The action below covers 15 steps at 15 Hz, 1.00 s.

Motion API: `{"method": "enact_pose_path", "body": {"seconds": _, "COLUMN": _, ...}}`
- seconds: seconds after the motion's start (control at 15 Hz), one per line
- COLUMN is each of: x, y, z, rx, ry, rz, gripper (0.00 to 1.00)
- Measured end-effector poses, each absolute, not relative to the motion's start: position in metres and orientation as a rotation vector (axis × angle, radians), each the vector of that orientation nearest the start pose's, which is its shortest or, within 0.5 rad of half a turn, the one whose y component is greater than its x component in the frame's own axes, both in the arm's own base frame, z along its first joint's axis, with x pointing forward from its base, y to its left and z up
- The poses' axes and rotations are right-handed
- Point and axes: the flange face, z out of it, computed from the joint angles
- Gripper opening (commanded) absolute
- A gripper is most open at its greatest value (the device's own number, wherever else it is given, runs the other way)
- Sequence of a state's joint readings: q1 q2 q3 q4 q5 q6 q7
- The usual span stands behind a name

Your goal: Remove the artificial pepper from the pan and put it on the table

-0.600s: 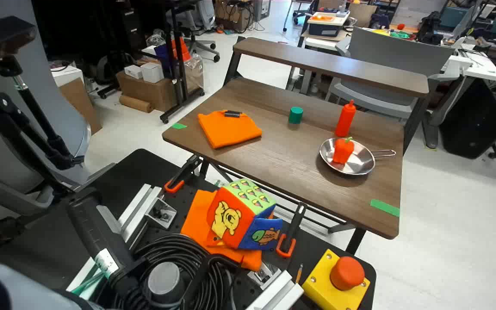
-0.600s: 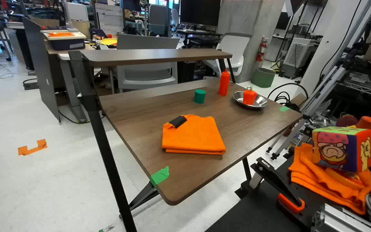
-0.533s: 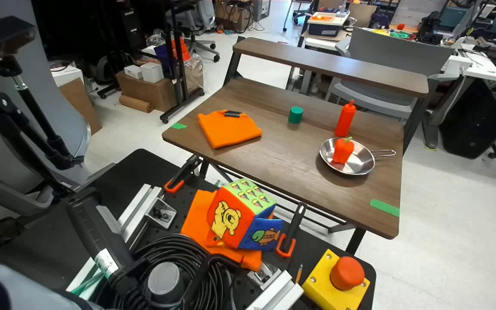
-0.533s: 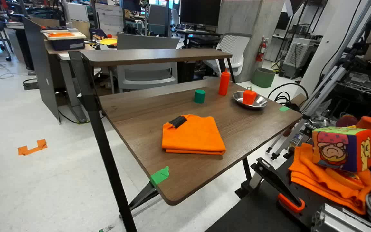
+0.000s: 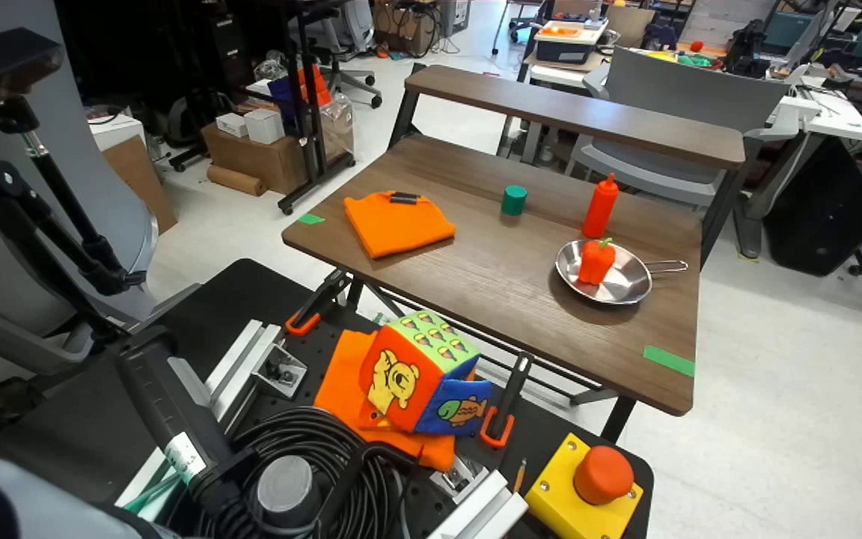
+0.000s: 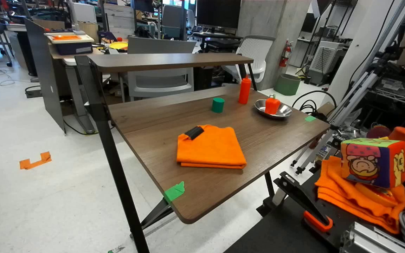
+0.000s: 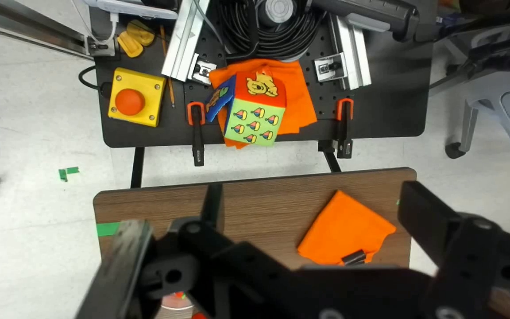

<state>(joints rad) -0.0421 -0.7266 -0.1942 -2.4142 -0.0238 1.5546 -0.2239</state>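
Note:
The red artificial pepper [image 5: 596,262] stands upright in the silver pan [image 5: 631,283], its green stem up. Both show in both exterior views, the pepper [image 6: 272,105] inside the pan [image 6: 284,111]. The pan is on the brown table [image 5: 476,288], with its handle pointing away from the green cup. In the wrist view only a sliver of the pan [image 7: 176,303] and pepper shows behind the gripper's linkage. My gripper [image 7: 314,207] shows only in the wrist view. Its fingers are wide apart with nothing between them, high above the table; the exterior views do not show it.
A red bottle [image 5: 600,207] stands right behind the pan. A green cup [image 5: 514,201] and a folded orange cloth [image 5: 399,224] are also on the table. A raised ledge [image 5: 573,112] runs along its back. A soft cube [image 7: 255,108] and a yellow button box [image 7: 136,97] sit on the black base.

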Motion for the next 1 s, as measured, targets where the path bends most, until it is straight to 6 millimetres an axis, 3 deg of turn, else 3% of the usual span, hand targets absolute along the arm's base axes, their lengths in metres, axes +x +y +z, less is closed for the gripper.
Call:
{"method": "enact_pose_path", "body": {"seconds": 0.2, "x": 0.318, "y": -0.089, "z": 0.532, "rx": -3.015, "ry": -0.042, "rz": 0.138, "gripper": 1.0}}
{"method": "enact_pose_path", "body": {"seconds": 0.4, "x": 0.353, "y": -0.094, "z": 0.514, "rx": -3.044, "ry": 0.002, "rz": 0.038, "gripper": 1.0}}
{"method": "enact_pose_path", "body": {"seconds": 0.67, "x": 0.416, "y": -0.107, "z": 0.465, "rx": -3.09, "ry": 0.05, "rz": -0.042, "gripper": 1.0}}
{"method": "enact_pose_path", "body": {"seconds": 1.0, "x": 0.493, "y": -0.139, "z": 0.403, "rx": -3.137, "ry": 0.125, "rz": -0.035, "gripper": 1.0}}
